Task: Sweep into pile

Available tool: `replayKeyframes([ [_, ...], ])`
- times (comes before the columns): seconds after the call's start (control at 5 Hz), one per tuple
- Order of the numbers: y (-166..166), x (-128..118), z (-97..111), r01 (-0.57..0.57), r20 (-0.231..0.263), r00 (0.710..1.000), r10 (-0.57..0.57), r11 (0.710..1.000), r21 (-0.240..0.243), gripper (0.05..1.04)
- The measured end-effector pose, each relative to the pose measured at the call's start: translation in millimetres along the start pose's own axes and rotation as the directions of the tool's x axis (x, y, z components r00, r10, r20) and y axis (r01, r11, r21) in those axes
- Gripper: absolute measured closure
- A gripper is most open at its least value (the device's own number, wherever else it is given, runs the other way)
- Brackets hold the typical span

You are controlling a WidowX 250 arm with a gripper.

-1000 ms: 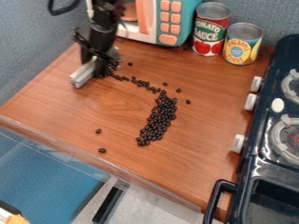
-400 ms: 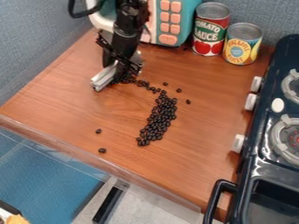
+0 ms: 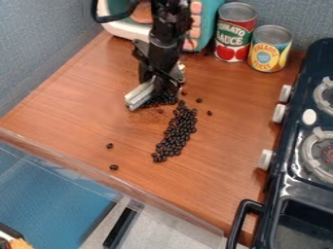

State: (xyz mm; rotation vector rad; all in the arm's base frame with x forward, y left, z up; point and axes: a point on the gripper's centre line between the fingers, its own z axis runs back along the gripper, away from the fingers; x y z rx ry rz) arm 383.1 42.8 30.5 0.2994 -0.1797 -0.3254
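The black gripper [image 3: 159,85] hangs down at the surface, left of and above the centre of the view. A silver-grey bar-like piece [image 3: 140,95] sticks out at its lower left; how the gripper holds it is hidden. Dark beans [image 3: 174,133] form a slanting band just below and right of the gripper. More beans [image 3: 158,101] lie bunched against the gripper's lower right side. A few loose beans lie to the right, and two single beans [image 3: 110,146] lie apart at the lower left.
A toy microwave [image 3: 123,30] stands behind the arm. Two cans, a red one [image 3: 234,33] and a yellow one [image 3: 268,51], stand at the back. A toy stove [image 3: 286,160] borders the wooden counter [image 3: 78,114] on the right; a clear ledge runs along the front.
The gripper and the bar-like piece have moved right and slightly down. The thin trail of beans from the left is now bunched beside the gripper, near the band's upper end.
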Motion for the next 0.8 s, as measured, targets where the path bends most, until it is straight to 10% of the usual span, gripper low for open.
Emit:
replayKeyframes([
  [0.8,-28,1,20,0.047,0.056,0.997,-0.046,0.999,-0.012,0.714],
])
